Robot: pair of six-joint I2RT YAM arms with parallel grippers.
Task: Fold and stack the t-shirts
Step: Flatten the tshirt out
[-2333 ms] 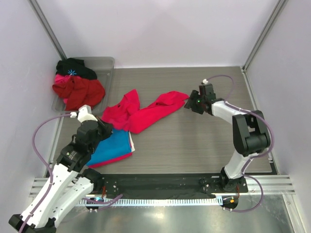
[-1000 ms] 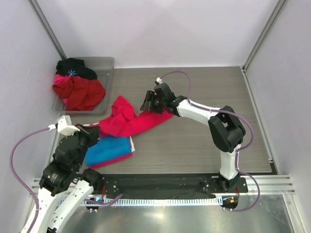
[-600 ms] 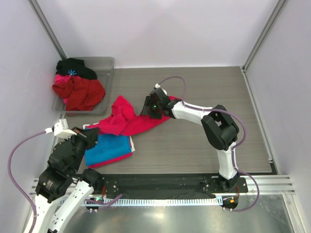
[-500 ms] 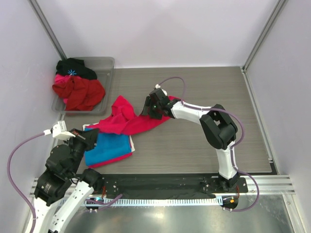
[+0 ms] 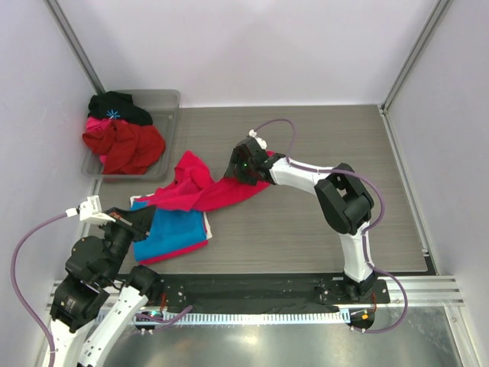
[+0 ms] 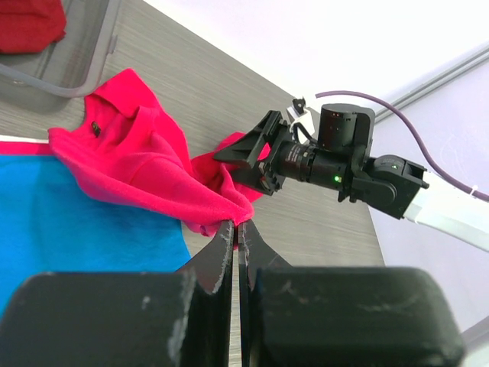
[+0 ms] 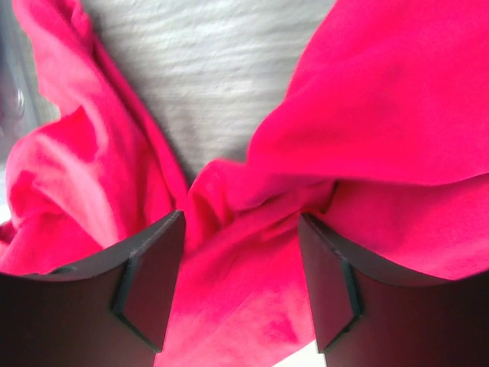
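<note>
Two arms, two grippers, one bin, four tees out on the table. At far left the bin [image 5: 166,103], heaped with more clothes: one black garment [image 5: 114,103], one red garment [image 5: 126,145], a sliver of pink between them. Nearer, the left gripper [image 5: 142,216], jaws pressed together on the end of the crimson-pink t-shirt, at the left edge of the blue t-shirt [image 5: 172,233]. Under that, a thin edge of the pink-red t-shirt [image 5: 172,255] – the two stacked on a white one at near left. Overlapping the stack's far edge, the crimson-pink t-shirt [image 5: 202,191], strung out in a crumpled band toward mid-table. At its right end the right gripper [image 5: 235,168], jaws spread wide, crimson cloth bunched in the gap between the fingers [image 7: 149,283].

Table [image 5: 321,145] of grey wood-grain, matt, streaked side to side. Pale walls [image 5: 244,46] on three sides; two slanting metal posts [image 5: 72,38] [image 5: 416,53] in the far corners.

Bin of clear plastic, rectangular, round-cornered. Blue t-shirt flat – a neat folded rectangle. Crimson-pink t-shirt soft, rumpled, deeply creased. Fingers black, flat-faced, hard-edged.
</note>
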